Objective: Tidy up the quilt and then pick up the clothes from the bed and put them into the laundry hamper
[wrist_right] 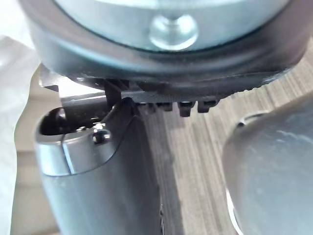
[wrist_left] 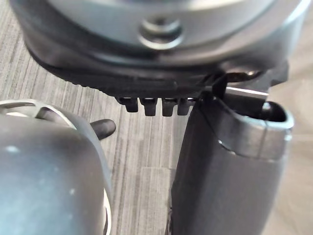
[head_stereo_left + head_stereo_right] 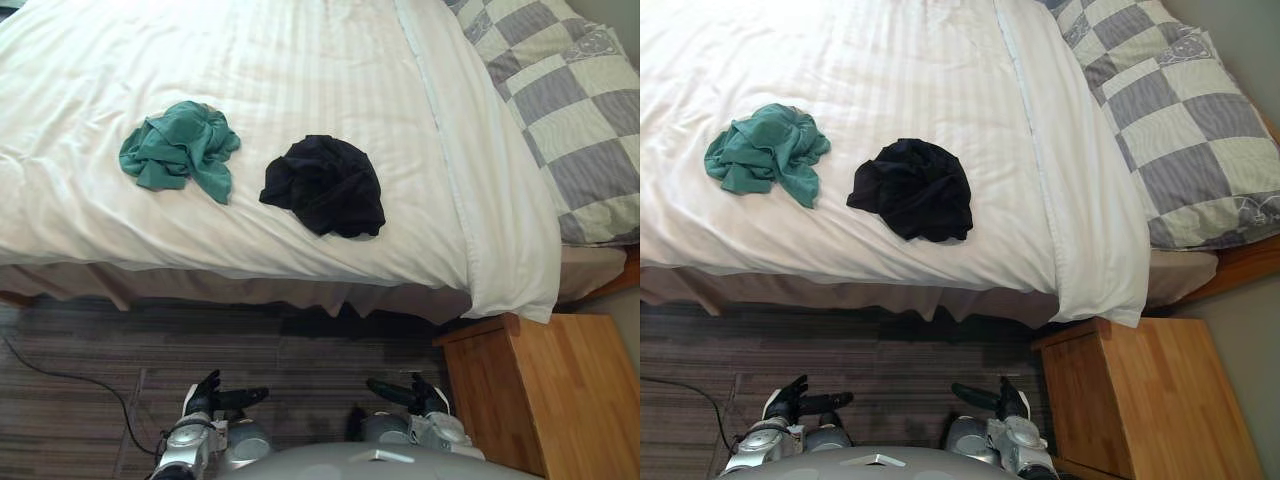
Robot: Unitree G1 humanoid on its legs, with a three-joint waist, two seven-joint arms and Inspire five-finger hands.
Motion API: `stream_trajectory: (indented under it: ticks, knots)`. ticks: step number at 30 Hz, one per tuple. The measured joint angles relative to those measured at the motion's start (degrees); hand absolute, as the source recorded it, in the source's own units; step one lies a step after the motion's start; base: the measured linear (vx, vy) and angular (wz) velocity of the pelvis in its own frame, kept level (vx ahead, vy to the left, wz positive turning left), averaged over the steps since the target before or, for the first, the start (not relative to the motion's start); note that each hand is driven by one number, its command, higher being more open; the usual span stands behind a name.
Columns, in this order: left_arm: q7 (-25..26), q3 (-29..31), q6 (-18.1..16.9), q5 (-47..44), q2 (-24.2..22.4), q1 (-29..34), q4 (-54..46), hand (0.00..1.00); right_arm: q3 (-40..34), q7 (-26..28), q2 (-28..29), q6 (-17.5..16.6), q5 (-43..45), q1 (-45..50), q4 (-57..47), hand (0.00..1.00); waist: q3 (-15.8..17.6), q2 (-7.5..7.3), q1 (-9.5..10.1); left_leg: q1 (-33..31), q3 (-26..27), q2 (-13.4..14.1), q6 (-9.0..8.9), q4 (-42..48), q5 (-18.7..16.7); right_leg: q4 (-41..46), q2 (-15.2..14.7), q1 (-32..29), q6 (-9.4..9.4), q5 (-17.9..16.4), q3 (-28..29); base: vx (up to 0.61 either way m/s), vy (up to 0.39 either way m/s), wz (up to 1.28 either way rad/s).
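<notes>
On ribbed white quilt (image 3: 300,70), crumpled clothes (image 3: 325,185)

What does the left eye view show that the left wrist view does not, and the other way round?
Left eye view: the quilt, a green garment, a black garment, a checked pillow, a wooden cabinet and the right robot hand. Left wrist view: a close look along the left robot hand, open and empty. Both: the left robot hand and the striped floor.
</notes>
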Motion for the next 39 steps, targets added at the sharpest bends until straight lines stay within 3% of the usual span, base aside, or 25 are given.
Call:
stream_trajectory:
  ticks: [1, 5, 7, 8, 10, 12, 14, 16, 18, 19, 20, 21, 22, 23, 25, 26, 28, 30, 31, 33, 34, 35, 36, 37, 39]
  knots:
    - [-0.2, -0.2, 0.0, 0.5, -0.3, -0.3, 0.1, 1.0, 0.5, 0.0, 0.0, -0.1, -0.1, -0.3, -0.1, 1.0, 0.1, -0.11, 0.06, 0.4, 0.0, -0.9, 0.09, -0.8, 0.3, -1.5, -0.1, 1.2, 0.17, -0.1, 0.0, -0.02, -0.014, 0.43]
    - [0.3, -0.7, -0.2, 2.5, -2.8, -0.5, -0.2, 1.0, 1.7, 0.3, -1.4, -1.3, -0.1, -1.2, -0.6, 1.0, 1.8, 2.48, -0.4, 3.6, -1.8, -1.8, -0.79, -9.2, 6.4, -3.4, 1.0, 3.2, -0.26, -0.4, 0.4, -0.04, -0.008, 0.31]
    - [1.0, -1.8, 0.1, 1.7, -4.1, -1.8, -0.2, 1.0, 1.9, -0.3, -1.7, -1.7, -0.1, -1.7, -0.5, 1.0, 3.1, 2.7, -0.68, 3.8, -2.9, -1.9, -0.39, -10.7, 7.7, -2.5, 0.8, 3.2, -2.52, -2.0, 1.6, -0.1, 0.011, 0.36]
    - [0.8, -2.5, 0.0, 1.6, -3.9, -2.0, -0.3, 1.0, 2.0, -0.5, -1.8, -1.7, 0.0, -1.9, -0.2, 1.0, 3.5, 2.8, -0.27, 3.3, -2.9, -2.1, -0.43, -9.8, 7.0, -2.4, 0.5, 3.3, -2.73, -2.9, 1.6, -0.13, -0.016, 0.23]
    - [1.2, -2.9, -0.3, 1.4, -4.3, -2.1, -1.8, 1.0, 2.3, -1.0, -2.9, -1.7, 0.2, -2.2, 0.2, 1.0, 5.0, 3.84, -1.28, -1.3, -2.5, -0.6, -0.74, 1.8, 2.6, -2.5, -0.4, 4.2, -1.72, -4.7, 1.3, -0.14, 0.005, 0.22]
    - [2.6, -1.6, -1.3, 1.0, -5.1, -2.2, -4.5, 1.0, 2.4, -1.8, -5.0, -1.7, 0.5, -2.4, 0.1, 1.0, 7.8, 5.67, -1.15, -7.2, 1.9, 3.6, -1.78, 22.8, -1.0, -2.6, -1.4, 6.9, -1.76, -4.8, 2.8, -0.09, 0.091, -0.12]
    - [3.4, -0.8, -1.7, 1.0, -6.1, -1.6, -4.9, 1.0, 2.4, -2.4, -5.9, -1.2, 0.6, -2.6, 0.6, 1.0, 8.1, 7.0, -1.25, -8.5, 6.5, 6.2, -0.51, 32.4, 1.3, -3.6, -2.7, 9.4, -1.46, -4.8, 4.7, 0.0, 0.193, -0.44]
    - [3.5, -0.9, -1.6, 1.0, -6.2, -1.6, -4.5, 1.0, 1.7, -2.6, -5.4, -0.9, 0.5, -2.6, 1.1, 1.0, 7.5, 6.67, -0.94, -7.9, 9.6, 5.0, -0.71, 31.9, 0.0, -4.5, -5.2, 9.1, 1.02, -3.3, 7.3, 0.11, 0.226, -0.35]
    - [3.4, -0.9, -1.5, 1.0, -6.2, -2.0, -3.8, 1.0, -0.4, -2.4, -4.8, -0.4, 0.7, -3.1, 1.1, 1.0, 7.4, 6.8, -1.26, -6.7, 10.0, 2.4, 0.61, 26.7, -4.6, -5.9, -5.9, 7.9, 2.08, -1.6, 8.1, 0.17, 0.217, -0.11]
    - [3.2, -0.8, -1.0, 1.0, -5.5, -2.8, -2.7, 1.0, -2.4, -2.4, -4.2, 0.5, 1.0, -4.9, 2.1, 1.0, 7.8, 6.05, -1.42, -6.6, 8.1, 0.2, 1.85, 22.4, -7.8, -7.4, -6.8, 7.5, 2.79, 0.2, 8.3, 0.19, 0.261, 0.01]
    - [2.6, -1.1, -1.1, 1.0, -4.6, -3.3, -2.8, 1.0, -4.3, -2.7, -3.5, 0.9, 1.1, -6.0, 3.7, 1.0, 8.5, 4.81, -1.46, -6.5, 5.7, -1.6, 1.89, 15.2, -7.6, -7.6, -8.8, 7.0, 3.33, 0.5, 8.5, 0.19, 0.27, 0.04]
    - [2.7, -1.1, -1.1, 1.1, -4.3, -3.5, -2.8, 1.0, -4.9, -2.7, -3.4, 1.1, 1.3, -6.0, 4.1, 1.0, 8.6, 4.51, -1.47, -6.6, 5.2, -1.4, 1.82, 11.7, -6.0, -7.7, -9.6, 6.9, 3.4, 0.5, 8.8, 0.16, 0.288, 0.08]
    - [2.7, -1.1, -1.3, 1.0, -4.0, -3.7, -2.9, 1.0, -5.2, -2.7, -3.3, 1.4, 1.3, -5.9, 4.6, 1.0, 8.8, 3.48, -1.5, -6.8, 5.4, -1.9, 1.07, 10.0, -1.1, -7.7, -11.2, 6.7, 3.45, 0.5, 9.1, 0.18, 0.296, 0.19]
    - [2.9, -1.1, -1.3, 1.1, -3.6, -4.0, -2.7, 1.0, -5.0, -2.5, -2.6, 1.4, 1.0, -5.9, 4.7, 1.0, 8.6, 2.27, -1.54, -7.2, 6.0, -3.6, 2.66, 10.9, -2.2, -8.3, -12.0, 6.4, 3.96, 1.2, 8.8, 0.2, 0.291, 0.22]
    - [3.1, -0.7, -1.4, 0.9, -3.6, -4.0, -3.3, 1.0, -5.0, -1.3, -2.3, 1.3, 0.7, -6.0, 4.7, 1.0, 8.4, 2.41, -1.06, -10.2, 5.6, -2.0, 3.36, 18.5, -5.7, -8.1, -9.8, 7.3, 4.64, 1.4, 8.7, 0.23, 0.188, 0.19]
    - [2.8, -0.8, -1.4, 1.1, -3.5, -4.0, -3.9, 1.0, -4.9, -1.0, -2.0, 1.3, 0.0, -6.0, 4.7, 1.0, 8.2, 2.14, -0.21, -10.5, 5.7, -1.9, 3.82, 21.3, -7.0, -8.5, -10.4, 8.0, 4.75, 1.8, 8.5, 0.24, 0.196, -0.06]
    - [2.6, -1.5, -1.4, 1.5, -3.5, -3.6, -3.4, 1.0, -4.6, -0.2, -1.0, 1.3, -0.1, -5.9, 4.9, 1.0, 6.0, 1.48, 0.38, -9.8, 6.3, -3.2, 5.41, 23.5, -9.1, -10.1, -12.4, 9.4, 7.55, 4.5, 9.7, 0.2, 0.23, -0.25]
    - [2.2, -2.3, -0.9, 0.4, -3.1, -3.5, -1.5, 1.0, -3.4, 0.2, -0.4, 1.2, -0.2, -6.1, 5.0, 1.0, 4.5, 2.24, 0.76, -7.2, 6.8, -3.6, 4.91, 20.9, -11.4, -8.8, -12.5, 8.3, 8.42, 6.9, 10.9, 0.16, 0.205, -0.51]
    - [2.2, -2.7, -0.8, 0.1, -3.1, -3.5, -1.2, 1.0, -2.8, 0.2, -0.4, 1.2, -0.2, -6.3, 4.6, 1.0, 4.4, 2.48, 0.89, -6.3, 7.3, -3.5, 4.78, 19.7, -11.9, -7.2, -12.4, 7.3, 8.4, 6.9, 11.0, 0.1, 0.244, -1.0]
    - [1.9, -3.7, -0.3, -1.0, -2.9, -3.6, -0.6, 1.0, 0.1, 0.0, -0.1, 1.1, -2.0, -7.2, 4.0, 1.0, 4.4, 2.49, 2.01, -2.4, 11.1, -3.6, 4.41, 14.6, -12.3, 3.9, -13.1, 0.2, 2.48, 6.7, 7.5, 0.02, 0.213, -1.03]
    - [1.6, -4.2, -0.2, -1.0, -2.6, -3.2, -0.6, 1.0, 1.6, 0.0, 0.1, 1.1, -3.2, -7.2, 2.4, 1.0, 4.3, 2.39, 1.87, -0.3, 12.7, -4.4, 4.51, 11.7, -11.5, 11.4, -14.4, -4.3, -1.48, 4.8, 3.0, 0.03, 0.177, -0.71]
    - [1.4, -5.1, -0.1, -1.0, -2.4, -2.8, -0.6, 1.0, 2.1, 0.0, 0.5, 0.6, -4.1, -7.3, 1.8, 1.0, 4.2, 1.74, 1.21, 1.2, 13.4, -5.4, 4.85, 9.5, -10.7, 15.0, -14.6, -5.9, -1.5, 2.6, 1.4, 0.07, 0.195, -0.48]
    - [1.3, -5.9, -0.1, -0.7, -2.0, -2.3, -0.6, 1.0, 2.8, 0.0, 1.0, 0.2, -4.1, -7.2, 1.7, 1.0, 4.2, 1.38, 0.04, 3.1, 13.6, -5.8, 4.78, 7.4, -10.0, 15.4, -12.0, -6.4, 0.26, -0.6, 1.4, 0.07, 0.111, -0.1]
    - [1.2, -6.1, -0.1, -0.7, -1.9, -2.2, -0.6, 1.0, 2.8, 0.0, 1.3, 0.0, -4.0, -7.1, 1.4, 1.0, 4.3, 1.45, -0.08, 3.7, 13.5, -5.8, 4.69, 6.5, -9.8, 14.7, -10.3, -6.8, 0.51, -1.8, 2.1, 0.1, 0.07, 0.07]
    - [0.6, -6.5, 0.1, -0.4, -1.3, -2.9, -0.5, 1.0, 3.2, 0.3, 2.1, -0.1, -3.9, -6.6, 0.2, 1.0, 4.6, 2.01, -0.61, 5.9, 12.9, -5.8, 4.33, 3.8, -8.6, 6.8, -2.4, -7.0, 0.59, -3.0, 6.4, 0.11, -0.029, 0.29]
